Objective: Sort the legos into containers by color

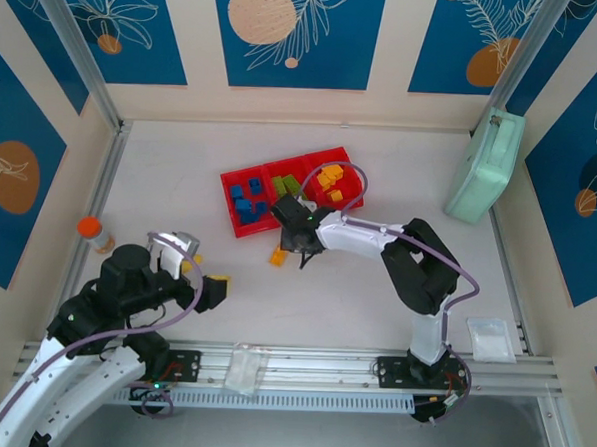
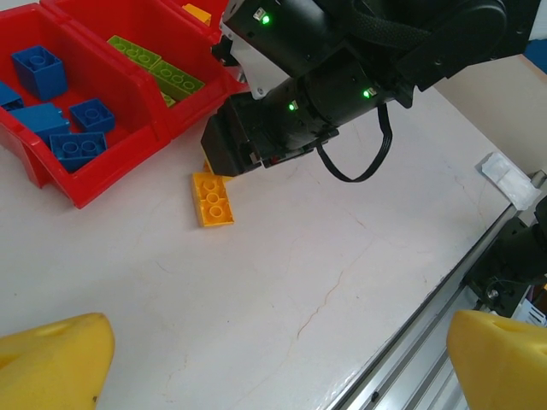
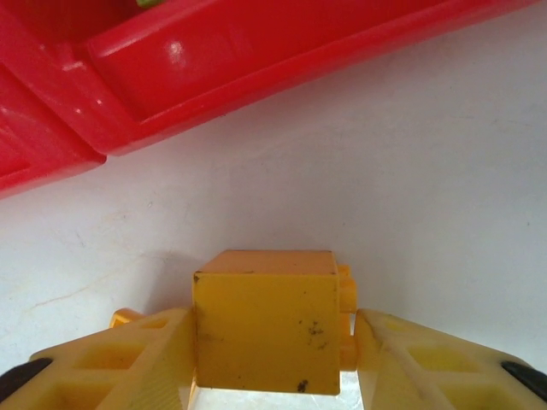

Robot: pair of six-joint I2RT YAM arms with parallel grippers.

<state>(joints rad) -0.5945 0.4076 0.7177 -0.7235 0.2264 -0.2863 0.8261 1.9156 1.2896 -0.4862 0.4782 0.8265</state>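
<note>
The red containers point(image 1: 227, 195) sit mid-table as one row of three bins. Blue legos point(image 1: 248, 201) lie in the left bin, lime green ones point(image 1: 287, 186) in the middle, yellow-orange ones point(image 1: 331, 177) in the right. My right gripper point(image 1: 299, 254) is down at the table just in front of the bins, and its fingers point(image 3: 128, 363) are shut on a square yellow-orange brick point(image 3: 265, 329). A long yellow-orange brick point(image 2: 212, 198) lies flat on the table right beside that gripper. My left gripper point(image 2: 278, 376) hovers open near the front left with nothing between its fingers.
An orange-capped bottle point(image 1: 94, 233) stands at the left edge. A mint-green case point(image 1: 485, 165) leans on the right wall. White packets point(image 1: 493, 339) rest by the aluminium rail at the near edge. The red bin wall point(image 3: 256, 60) is close ahead of the right gripper.
</note>
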